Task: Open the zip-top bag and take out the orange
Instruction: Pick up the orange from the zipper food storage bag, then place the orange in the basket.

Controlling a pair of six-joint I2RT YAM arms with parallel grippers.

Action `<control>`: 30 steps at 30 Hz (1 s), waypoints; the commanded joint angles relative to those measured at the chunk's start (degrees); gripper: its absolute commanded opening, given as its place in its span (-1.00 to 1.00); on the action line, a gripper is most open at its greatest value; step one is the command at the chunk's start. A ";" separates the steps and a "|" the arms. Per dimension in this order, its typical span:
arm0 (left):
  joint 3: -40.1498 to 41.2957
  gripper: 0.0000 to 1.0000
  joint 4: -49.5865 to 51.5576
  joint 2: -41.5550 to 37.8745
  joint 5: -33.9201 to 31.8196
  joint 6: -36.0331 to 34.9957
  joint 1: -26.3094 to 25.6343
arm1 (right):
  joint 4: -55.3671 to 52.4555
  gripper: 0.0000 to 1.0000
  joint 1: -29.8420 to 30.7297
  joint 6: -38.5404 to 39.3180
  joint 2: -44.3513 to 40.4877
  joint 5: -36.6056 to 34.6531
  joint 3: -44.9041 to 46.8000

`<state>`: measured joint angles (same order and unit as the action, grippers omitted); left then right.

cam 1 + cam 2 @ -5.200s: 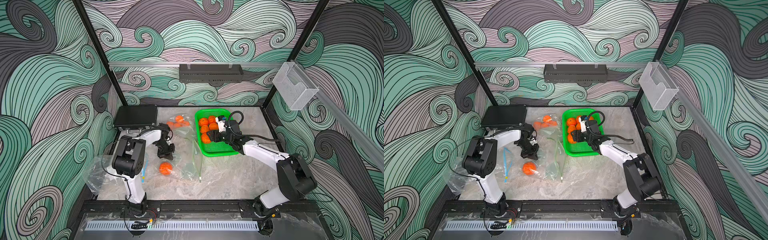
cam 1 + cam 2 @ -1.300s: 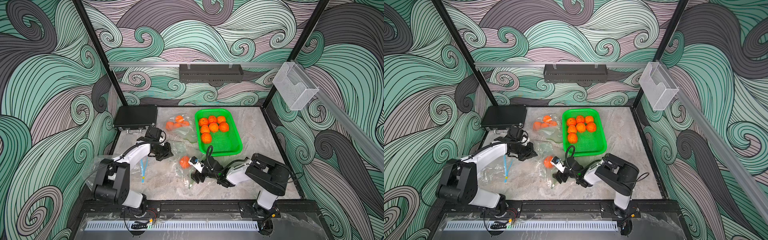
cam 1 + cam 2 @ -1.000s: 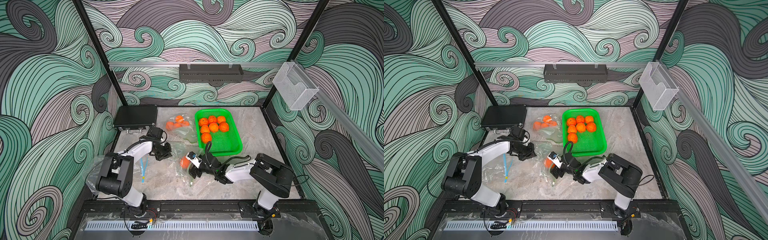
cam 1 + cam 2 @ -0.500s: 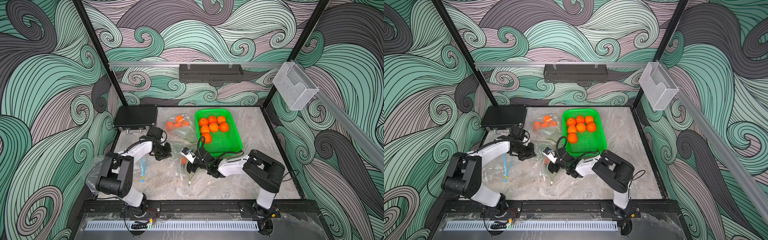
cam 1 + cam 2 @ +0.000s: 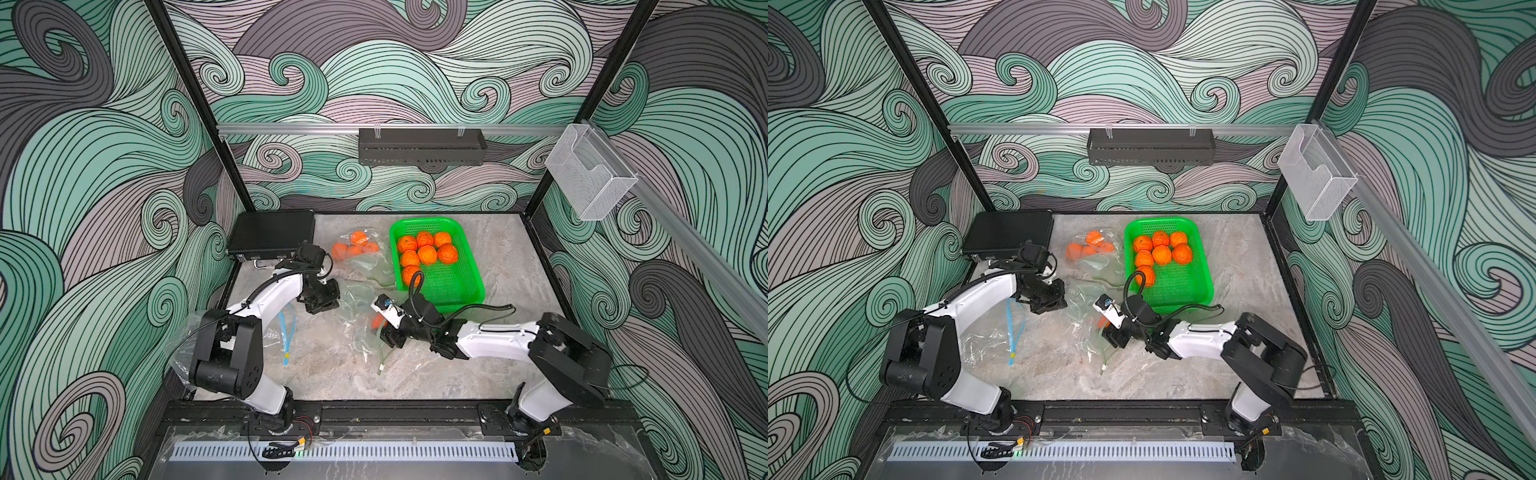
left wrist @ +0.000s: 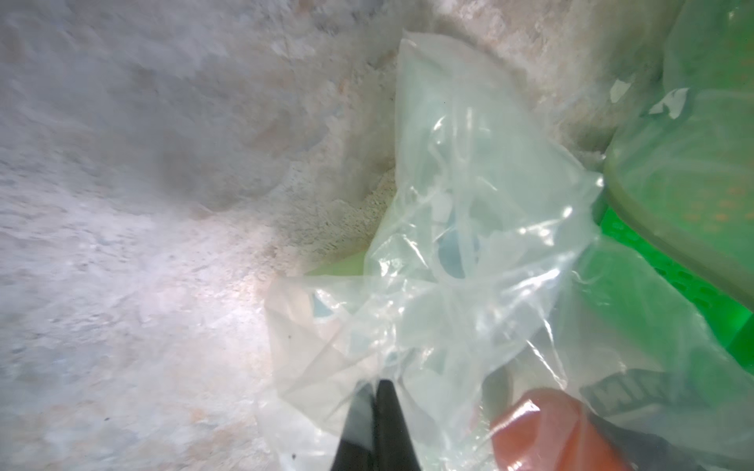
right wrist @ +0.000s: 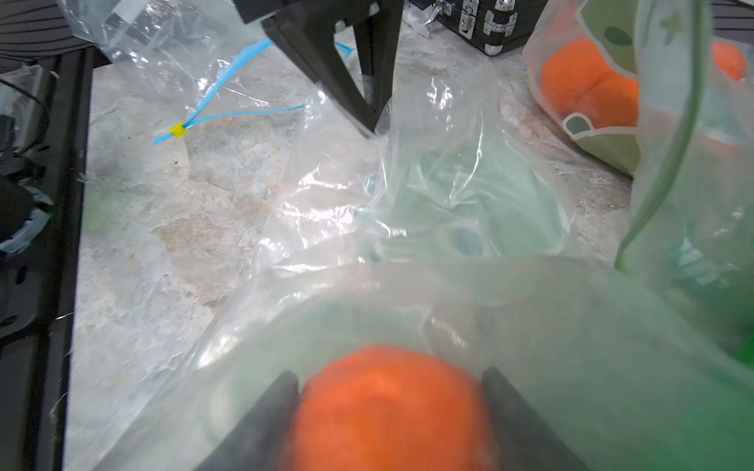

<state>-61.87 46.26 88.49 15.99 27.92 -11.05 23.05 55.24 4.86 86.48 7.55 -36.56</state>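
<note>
Currently my right gripper [image 7: 389, 377] clasps the orange [image 7: 387, 420] inside the crumpled clear bag [image 7: 449, 195]. Left gripper [image 6: 376, 385] pinches its film.

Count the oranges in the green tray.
7 oranges in the tray: three across the back, three just in front, one nearer along its left wall. None seem hidden.

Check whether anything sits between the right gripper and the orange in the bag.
Nothing visible does. In the right wrist view the orange lies between the fingers of the right gripper, inside the zip-top bag; whether film is caught there is unclear.
</note>
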 commanded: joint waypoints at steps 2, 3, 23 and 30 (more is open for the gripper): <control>-3.08 -1.00 7.62 0.78 -4.99 -3.99 2.20 | -4.07 0.15 -0.90 -2.00 -6.26 2.26 4.05; -3.09 -1.00 7.62 0.49 -5.47 -4.25 2.46 | -5.08 0.14 -1.16 -2.43 -8.30 3.14 4.71; -0.74 -1.00 6.72 -4.93 -7.42 -7.61 5.64 | -18.68 0.14 -26.44 -17.47 -18.95 4.38 -7.01; -0.19 -1.00 6.82 -6.58 -6.92 -9.38 5.60 | -15.58 0.16 -36.62 -23.82 -3.76 4.54 -12.74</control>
<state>-62.15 51.77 83.33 9.82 20.29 -5.67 6.70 20.73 -14.39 78.56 12.43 -47.68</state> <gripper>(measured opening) 0.047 0.657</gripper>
